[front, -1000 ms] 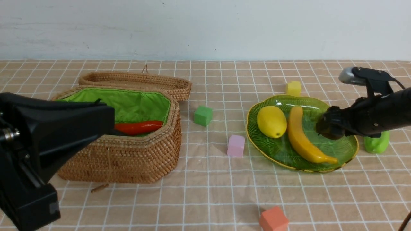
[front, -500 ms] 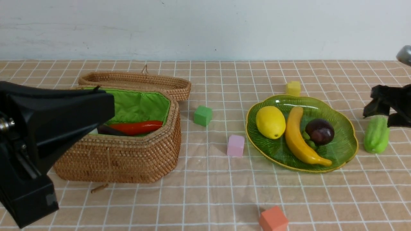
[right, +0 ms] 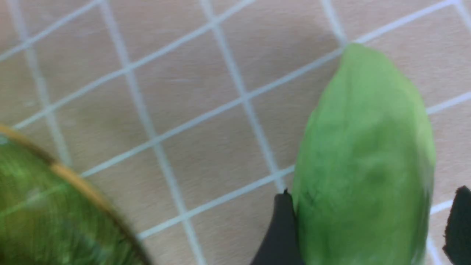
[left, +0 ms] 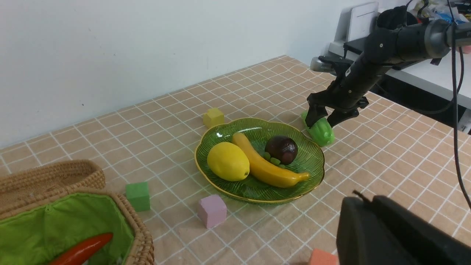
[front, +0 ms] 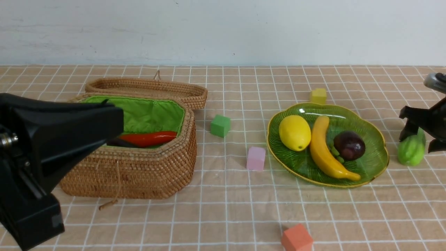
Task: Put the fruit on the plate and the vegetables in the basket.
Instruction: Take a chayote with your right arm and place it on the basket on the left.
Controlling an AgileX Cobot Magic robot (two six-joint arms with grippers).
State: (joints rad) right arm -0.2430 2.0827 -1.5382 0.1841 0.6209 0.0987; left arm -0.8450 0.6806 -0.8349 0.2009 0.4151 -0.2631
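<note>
The lemon [front: 294, 132], banana [front: 325, 148] and round purple fruit [front: 349, 145] lie on the green plate [front: 378, 164]. The light green gourd [front: 412, 153] lies on the cloth just right of the plate. My right gripper [front: 420, 141] is open, with one finger on each side of the gourd [right: 362, 147]; one finger [right: 279, 228] touches it. The basket [front: 146, 174] holds the red pepper [front: 150, 138] and the dark eggplant [front: 116, 142]; the radish is hidden. My left gripper [front: 118, 120] is shut and empty, raised near the basket's left side.
The flat wicker lid [front: 150, 87] lies behind the basket. A green cube [front: 220, 125] and a pink cube [front: 256, 158] sit between basket and plate. A yellow cube [front: 318, 96] is behind the plate, and an orange cube [front: 297, 238] is at the front edge.
My right gripper let go of the purple fruit on the plate, moved right and came down around the gourd. The left arm has hardly moved.
</note>
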